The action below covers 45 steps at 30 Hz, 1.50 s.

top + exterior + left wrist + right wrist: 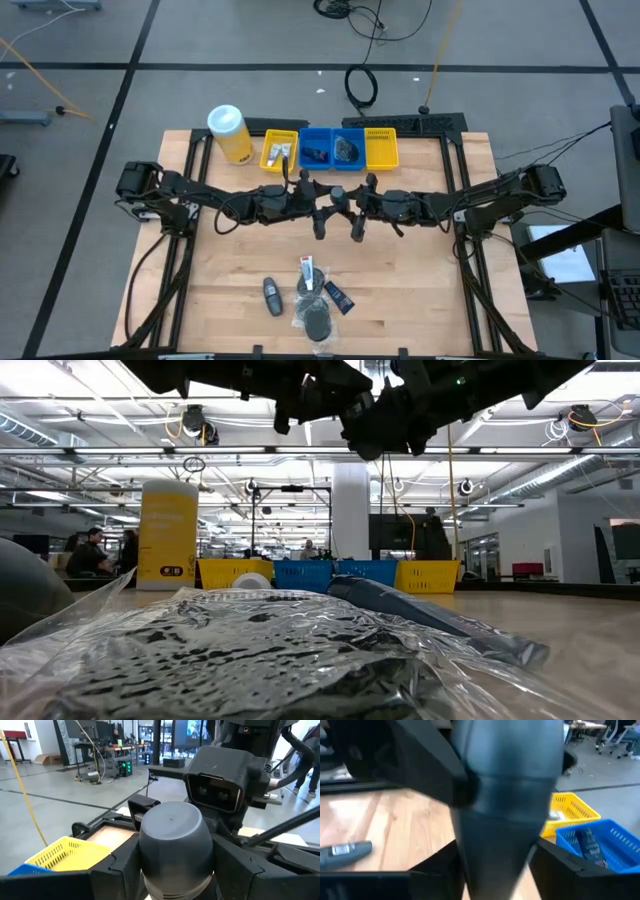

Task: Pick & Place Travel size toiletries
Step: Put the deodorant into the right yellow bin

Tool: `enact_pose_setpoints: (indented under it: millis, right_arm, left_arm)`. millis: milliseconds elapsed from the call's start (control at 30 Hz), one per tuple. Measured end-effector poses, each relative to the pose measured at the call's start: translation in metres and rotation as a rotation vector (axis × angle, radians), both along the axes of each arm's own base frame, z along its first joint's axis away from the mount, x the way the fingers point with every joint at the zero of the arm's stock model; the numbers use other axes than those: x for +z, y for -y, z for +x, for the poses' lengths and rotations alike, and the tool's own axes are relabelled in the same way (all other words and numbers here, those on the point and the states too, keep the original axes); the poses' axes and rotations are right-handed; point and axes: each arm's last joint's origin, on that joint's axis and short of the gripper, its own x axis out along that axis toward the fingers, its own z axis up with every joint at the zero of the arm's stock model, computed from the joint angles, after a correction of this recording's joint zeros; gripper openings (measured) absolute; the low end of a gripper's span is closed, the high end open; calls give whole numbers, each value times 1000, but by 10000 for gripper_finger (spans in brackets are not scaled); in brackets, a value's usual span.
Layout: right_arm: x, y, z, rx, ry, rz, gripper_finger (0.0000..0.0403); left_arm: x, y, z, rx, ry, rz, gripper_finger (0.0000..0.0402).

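Observation:
A dark grey oval bottle (pixel 339 194) hangs in the air over the middle of the table, between my two grippers, which meet tip to tip. My left gripper (pixel 329 197) comes from the table's left and is shut on the bottle (pixel 171 845). My right gripper (pixel 349 198) comes from the right, its fingers on either side of the same bottle (pixel 502 795). Near the front edge lie a white tube with a red cap (pixel 308 272), another grey bottle (pixel 272 295), a dark sachet (pixel 338 296) and a black puff in a clear bag (pixel 315 318). My left gripper pinches the bottle's two sides (pixel 145 870) between its fingers, behind the rounded end (pixel 171 822). The fingers run level from the table's left. The bottle is lifted clear of the table. My right gripper has its fingers (pixel 547 862) against the two sides of the bottle's tapering part (pixel 492 870), level from the table's right. The bottle fills the gap between them. How far back it reaches does not show.
At the far edge stands a row of bins: yellow (pixel 279 150), blue (pixel 318 148), blue (pixel 348 148), yellow (pixel 382 148). A tall yellow canister with a white lid (pixel 229 132) stands left of them. Bare wood lies between the arms and the front items.

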Motion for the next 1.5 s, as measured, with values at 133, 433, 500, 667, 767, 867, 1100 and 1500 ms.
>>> enact_pose_setpoints:
  millis: [133,433,500,667,767,867,1100,1500]
  right_arm:
    - [1,0,0,2,7,-6,128]
    - [1,0,0,2,1,-22,117]
    - [1,0,0,3,0,-20,117]
    - [1,0,0,3,1,-19,117]
    - [1,0,0,2,6,-16,117]
    - [1,0,0,-4,5,-18,117]
    - [0,3,-1,-56,-14,-39,117]
    - [-3,17,-7,-108,-87,-28,117]
  left_arm:
    - [0,0,0,6,0,5,188]
    - [0,-3,0,13,-7,-2,211]
    - [-1,-3,0,11,-9,-1,227]
    - [-1,-3,0,12,-12,0,238]
    - [-2,-3,0,13,-22,2,240]
    - [-4,-4,0,38,-44,13,241]
    - [-6,-5,-1,63,-85,61,243]
    - [-17,-10,-6,269,-233,123,243]
